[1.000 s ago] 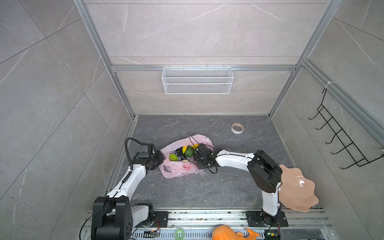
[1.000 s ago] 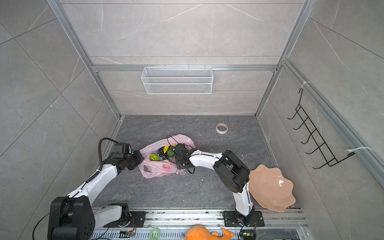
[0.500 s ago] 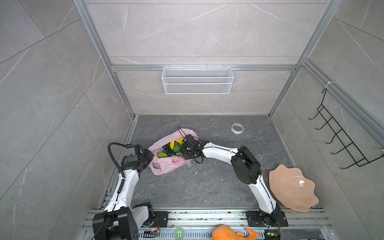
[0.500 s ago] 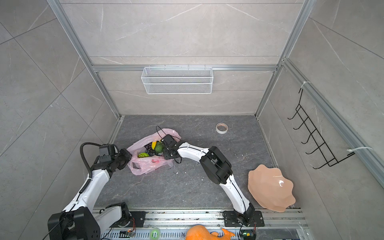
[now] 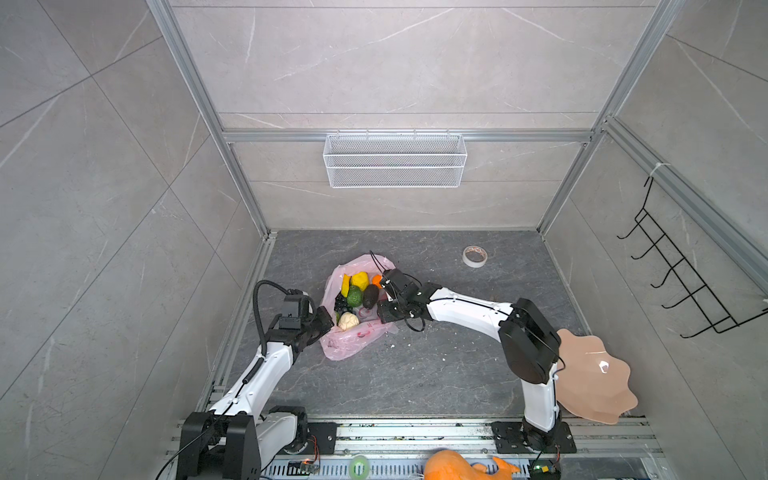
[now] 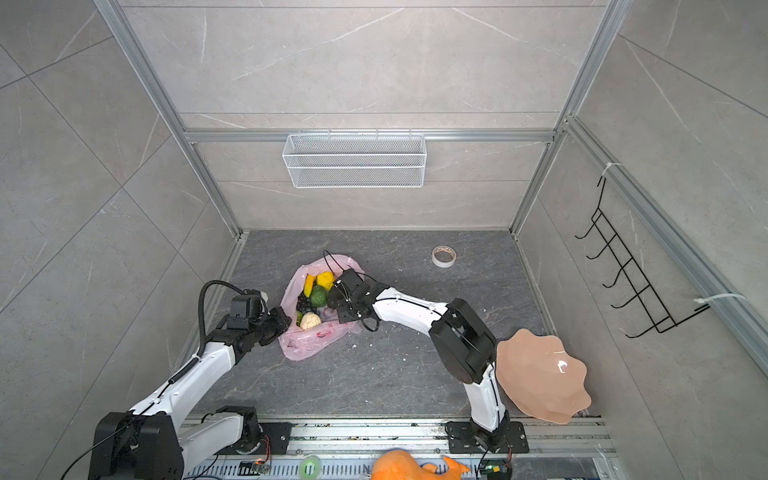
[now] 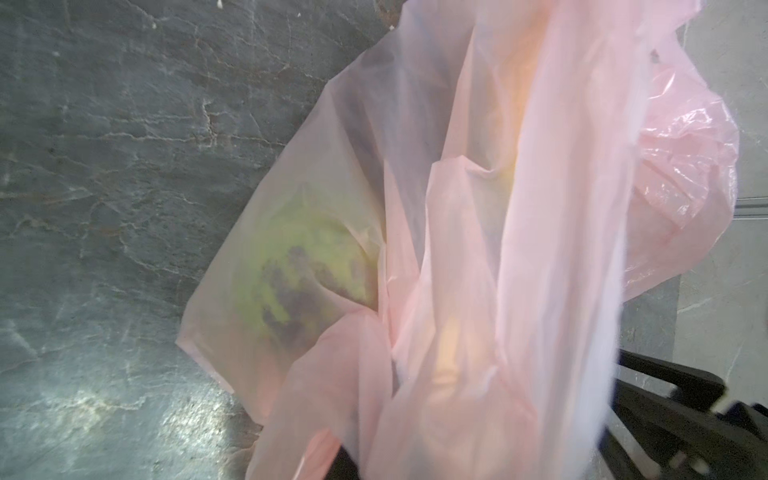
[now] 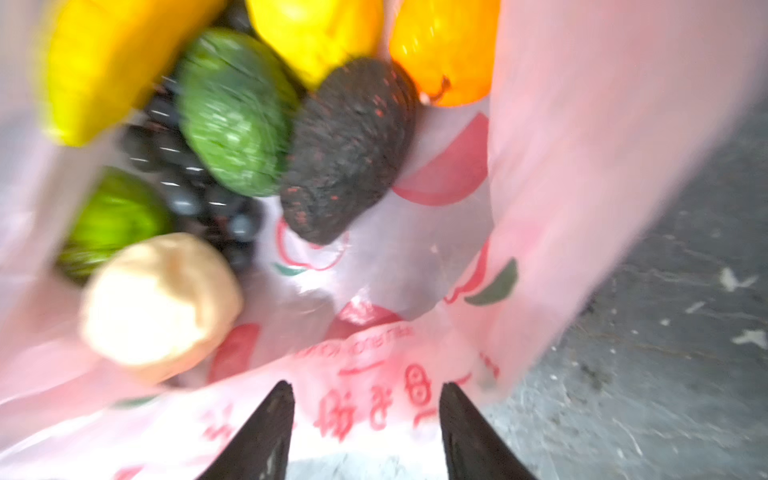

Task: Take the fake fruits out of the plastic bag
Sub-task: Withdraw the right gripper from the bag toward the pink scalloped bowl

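Note:
The pink plastic bag (image 5: 353, 343) (image 6: 307, 347) lies on the floor left of centre with its mouth spread. Inside are the fake fruits: banana (image 8: 104, 70), lemon (image 8: 316, 33), orange (image 8: 444, 50), green avocado (image 8: 232, 112), dark avocado (image 8: 349, 153), lime-green fruit (image 8: 112, 220), black grapes (image 8: 187, 195) and a cream-white lump (image 8: 158, 299) (image 5: 348, 321). My left gripper (image 5: 326, 322) is shut on the bag's left edge; pink film (image 7: 457, 249) hides its fingers in the left wrist view. My right gripper (image 8: 365, 386) (image 5: 381, 309) stands open at the bag's right rim, with printed film between its fingertips.
A tape roll (image 5: 474, 255) lies at the back right. A peach scalloped plate (image 5: 594, 374) sits by the right arm's base. A wire basket (image 5: 395, 160) hangs on the back wall and a black hook rack (image 5: 681, 282) on the right wall. An orange object (image 5: 457, 467) pokes in at the front edge.
Both grippers and the bag shifted left, then came back to the right. The right jaws stand wider apart than before. The left gripper kept hold of the bag's edge.

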`<state>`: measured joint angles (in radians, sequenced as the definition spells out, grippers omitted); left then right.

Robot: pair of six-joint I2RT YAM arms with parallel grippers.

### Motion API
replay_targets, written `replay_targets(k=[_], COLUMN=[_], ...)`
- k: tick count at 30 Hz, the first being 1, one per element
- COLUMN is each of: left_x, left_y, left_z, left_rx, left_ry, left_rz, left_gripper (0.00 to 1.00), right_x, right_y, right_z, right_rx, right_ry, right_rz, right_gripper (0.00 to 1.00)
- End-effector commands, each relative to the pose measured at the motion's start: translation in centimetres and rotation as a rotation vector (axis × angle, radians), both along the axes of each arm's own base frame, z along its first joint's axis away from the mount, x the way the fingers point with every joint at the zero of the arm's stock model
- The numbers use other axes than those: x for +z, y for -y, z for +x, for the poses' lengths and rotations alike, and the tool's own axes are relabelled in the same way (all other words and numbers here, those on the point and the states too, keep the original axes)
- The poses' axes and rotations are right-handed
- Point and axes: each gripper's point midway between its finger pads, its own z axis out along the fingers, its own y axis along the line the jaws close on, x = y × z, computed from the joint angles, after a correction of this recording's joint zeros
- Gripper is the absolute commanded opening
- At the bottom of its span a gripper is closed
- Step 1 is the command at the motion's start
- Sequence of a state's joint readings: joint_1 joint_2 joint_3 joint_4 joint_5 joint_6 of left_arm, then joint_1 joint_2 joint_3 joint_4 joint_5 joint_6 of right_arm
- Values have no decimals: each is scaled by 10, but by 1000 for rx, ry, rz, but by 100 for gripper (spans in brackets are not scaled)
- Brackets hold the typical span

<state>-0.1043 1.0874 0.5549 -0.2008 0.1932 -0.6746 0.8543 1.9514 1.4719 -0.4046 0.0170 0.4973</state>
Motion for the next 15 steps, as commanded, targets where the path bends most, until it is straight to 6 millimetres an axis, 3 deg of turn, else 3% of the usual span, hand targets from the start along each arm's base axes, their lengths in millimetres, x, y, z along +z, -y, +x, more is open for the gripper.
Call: replay_targets(k=[1,4,7,11,15], left_x=[16,16,16,16,17], left_y=[1,2,2,0,0], left_z=[9,6,3,1,-1], left_rx=[-25,-36,-40,-28,-23], left_ry=[107,137,165,164,162], left_rz=[11,8,12,14,9], left_gripper=[0,0,0,0,0], right_x=[41,64,78,79,70], right_y=[10,51,114,227,318], right_z=[-11,-20,-28,-42,-65], right_rx=[13,-48,-156,-398,-609], right_ry=[48,110,144,69,-18], right_rz=[60,-13,-147,-360,-514], right_gripper=[60,60,59,58,58])
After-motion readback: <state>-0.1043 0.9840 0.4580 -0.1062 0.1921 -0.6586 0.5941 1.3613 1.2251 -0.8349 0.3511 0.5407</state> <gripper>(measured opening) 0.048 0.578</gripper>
